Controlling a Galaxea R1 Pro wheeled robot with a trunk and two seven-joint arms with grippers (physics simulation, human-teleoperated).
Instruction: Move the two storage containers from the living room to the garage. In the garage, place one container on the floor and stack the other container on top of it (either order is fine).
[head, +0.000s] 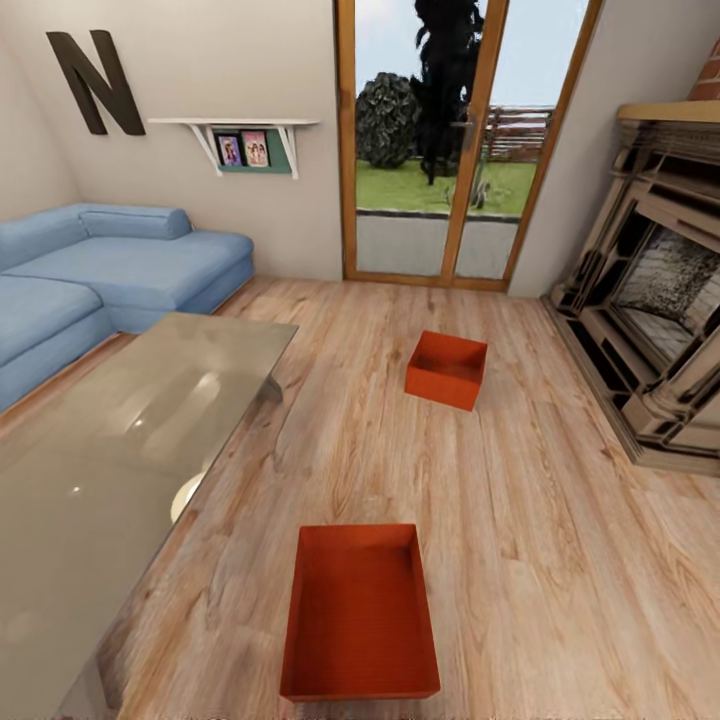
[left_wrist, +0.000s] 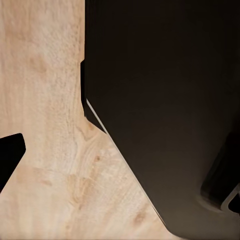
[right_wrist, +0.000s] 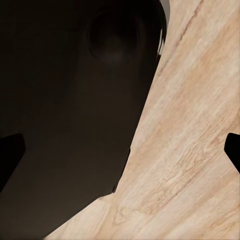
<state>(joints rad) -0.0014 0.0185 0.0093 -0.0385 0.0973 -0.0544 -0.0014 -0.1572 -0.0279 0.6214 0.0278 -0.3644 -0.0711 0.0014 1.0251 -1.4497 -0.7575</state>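
Observation:
Two red-orange storage containers lie on the light wood-plank floor of the living room. The near container (head: 360, 612) sits lengthwise just in front of me, open side up and empty. The far container (head: 447, 368) rests further off toward the glass garden doors, slightly turned. My right gripper (right_wrist: 120, 157) is open, with a dark fingertip at each side edge of the right wrist view and nothing between them. My left gripper (left_wrist: 120, 160) shows one fingertip (left_wrist: 10, 155) far out at the edge, also spread open and empty. Both wrist views look down past the robot's dark body (left_wrist: 165, 100) onto wood planks.
A glass coffee table (head: 110, 470) stands close on the left, beside the near container. A blue sofa (head: 110, 265) is behind it. The fireplace (head: 650, 300) lines the right wall. Wood-framed garden doors (head: 450, 150) are straight ahead. Open floor lies between the containers.

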